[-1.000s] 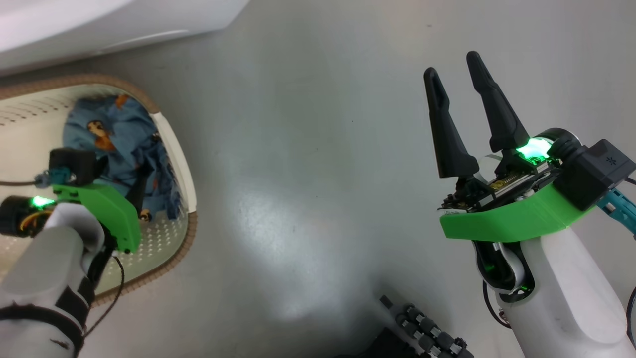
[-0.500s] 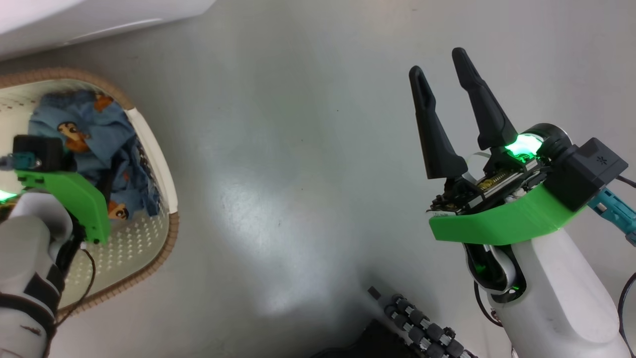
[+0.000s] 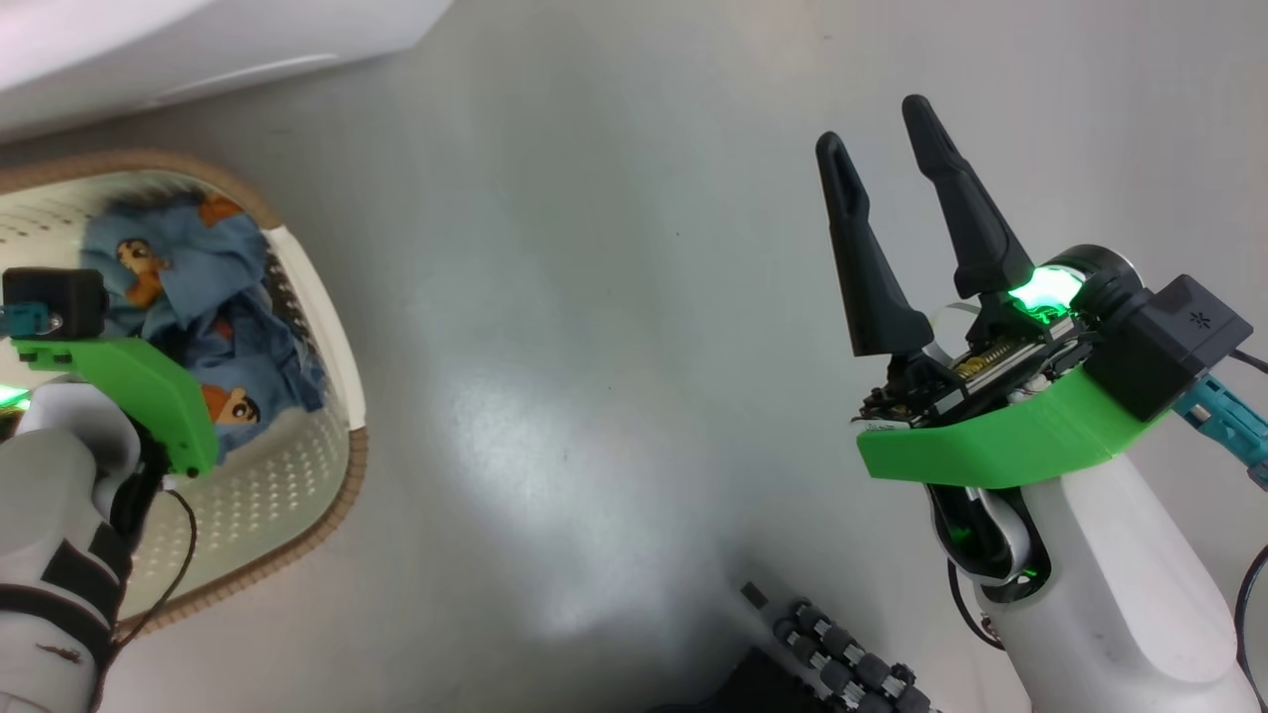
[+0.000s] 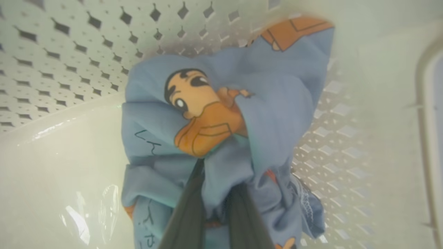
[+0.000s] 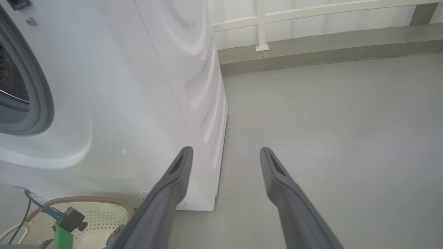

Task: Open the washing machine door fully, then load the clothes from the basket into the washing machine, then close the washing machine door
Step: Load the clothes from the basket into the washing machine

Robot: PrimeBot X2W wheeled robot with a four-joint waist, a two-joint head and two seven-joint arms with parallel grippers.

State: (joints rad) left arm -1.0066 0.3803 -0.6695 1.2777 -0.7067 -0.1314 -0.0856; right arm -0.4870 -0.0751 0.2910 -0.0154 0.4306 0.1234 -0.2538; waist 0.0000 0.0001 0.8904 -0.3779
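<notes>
Deep inside the basket, pinches a fold of the clothes between the closed fingers of the left gripper, with blue cartoon-print cloth bunched against the perforated wall. Off to the right, holds the right gripper over bare grey floor, well apart from the basket, fingers spread wide and gripping nothing. Farther back, just beyond the basket's brown rim, stands the washing machine, white and boxy on the floor, its grey gasket ringing the dark opening at the left edge of the right wrist view.
</notes>
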